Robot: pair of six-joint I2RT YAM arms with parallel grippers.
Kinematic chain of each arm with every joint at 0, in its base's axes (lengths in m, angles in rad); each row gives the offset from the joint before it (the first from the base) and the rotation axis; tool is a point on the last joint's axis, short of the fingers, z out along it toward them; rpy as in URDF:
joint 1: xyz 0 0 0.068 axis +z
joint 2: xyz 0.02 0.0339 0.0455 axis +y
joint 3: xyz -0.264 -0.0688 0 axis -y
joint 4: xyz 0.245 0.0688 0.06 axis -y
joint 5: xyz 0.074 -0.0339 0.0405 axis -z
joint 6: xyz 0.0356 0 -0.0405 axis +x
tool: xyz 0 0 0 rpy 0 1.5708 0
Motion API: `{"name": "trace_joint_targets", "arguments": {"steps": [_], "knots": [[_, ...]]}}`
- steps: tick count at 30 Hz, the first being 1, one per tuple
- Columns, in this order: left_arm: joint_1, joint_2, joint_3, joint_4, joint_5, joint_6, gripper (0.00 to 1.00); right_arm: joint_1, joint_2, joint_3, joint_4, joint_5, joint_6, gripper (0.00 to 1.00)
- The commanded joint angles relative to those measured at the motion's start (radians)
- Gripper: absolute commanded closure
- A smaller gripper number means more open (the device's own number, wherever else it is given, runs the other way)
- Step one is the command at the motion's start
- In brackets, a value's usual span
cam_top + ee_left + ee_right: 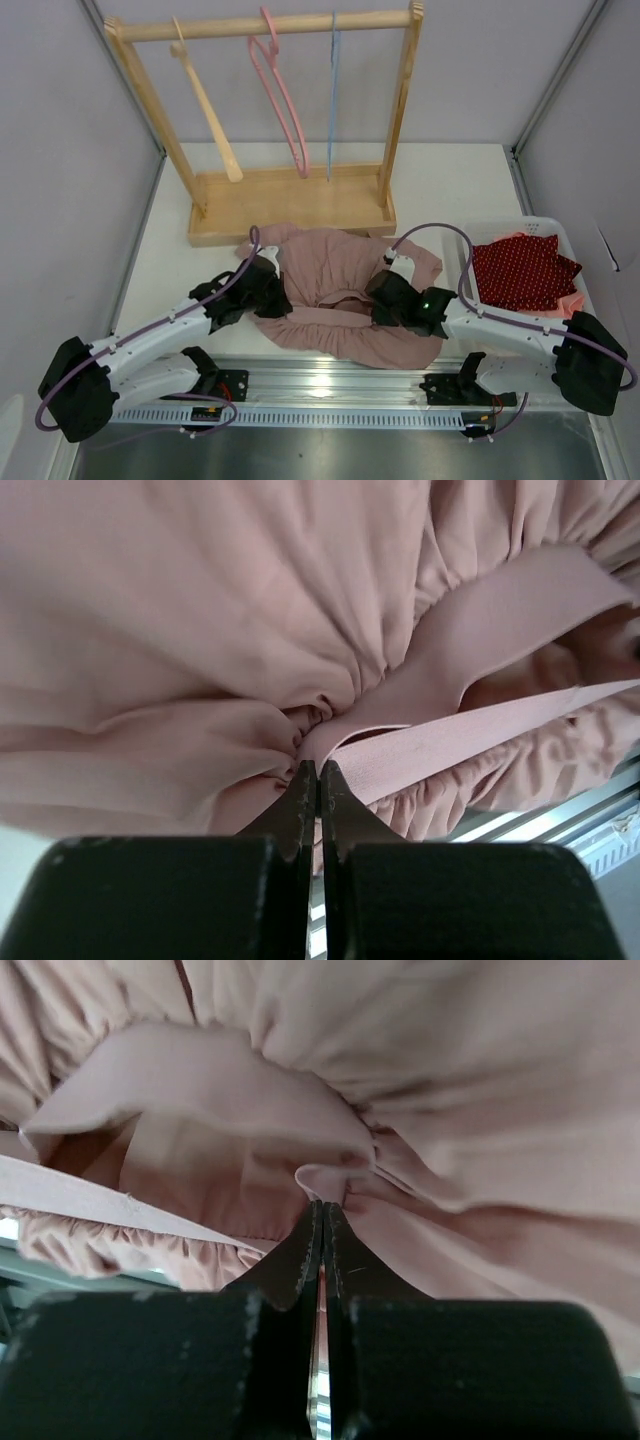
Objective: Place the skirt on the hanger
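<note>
A dusty pink skirt [335,290] with an elastic waistband lies crumpled on the white table in front of the rack. My left gripper [272,297] is shut on the waistband's left end, with pink fabric [200,630] filling its wrist view just past the tips [318,770]. My right gripper [385,300] is shut on the waistband's right end, a fold pinched at its tips [323,1208], with the skirt [450,1090] beyond. A pink hanger [282,95], a wooden hanger [207,110] and a thin blue hanger [331,95] hang on the wooden rack [290,195].
A white basket [560,232] at the right holds a red dotted garment [522,270] over something pink. The rack's base tray lies just behind the skirt. A metal rail [330,385] runs along the near table edge. Grey walls stand on both sides.
</note>
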Motion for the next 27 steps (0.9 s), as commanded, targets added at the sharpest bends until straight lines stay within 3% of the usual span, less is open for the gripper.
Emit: {"name": "trace_joint_targets", "arguments": {"steps": [1,3,8,14,18,27], "knots": [[-0.028,-0.011,-0.005,0.103,-0.015,-0.031,0.98,0.072,0.031,-0.015,0.074,0.126,0.128,0.95],[-0.035,-0.026,-0.002,0.102,-0.015,-0.023,0.91,0.098,0.031,-0.004,0.048,0.168,0.141,0.83],[-0.035,-0.104,0.07,0.031,-0.032,0.017,0.62,0.114,0.006,0.034,-0.001,0.194,0.122,0.71],[-0.035,-0.15,0.21,-0.071,-0.073,0.081,0.39,0.112,0.006,0.131,-0.066,0.222,0.084,0.52],[-0.035,-0.202,0.311,-0.082,-0.078,0.102,0.34,0.1,-0.017,0.186,-0.104,0.242,0.053,0.39],[-0.035,-0.213,0.648,-0.174,-0.147,0.129,0.34,0.003,-0.092,0.271,-0.15,0.209,-0.042,0.36]]}}
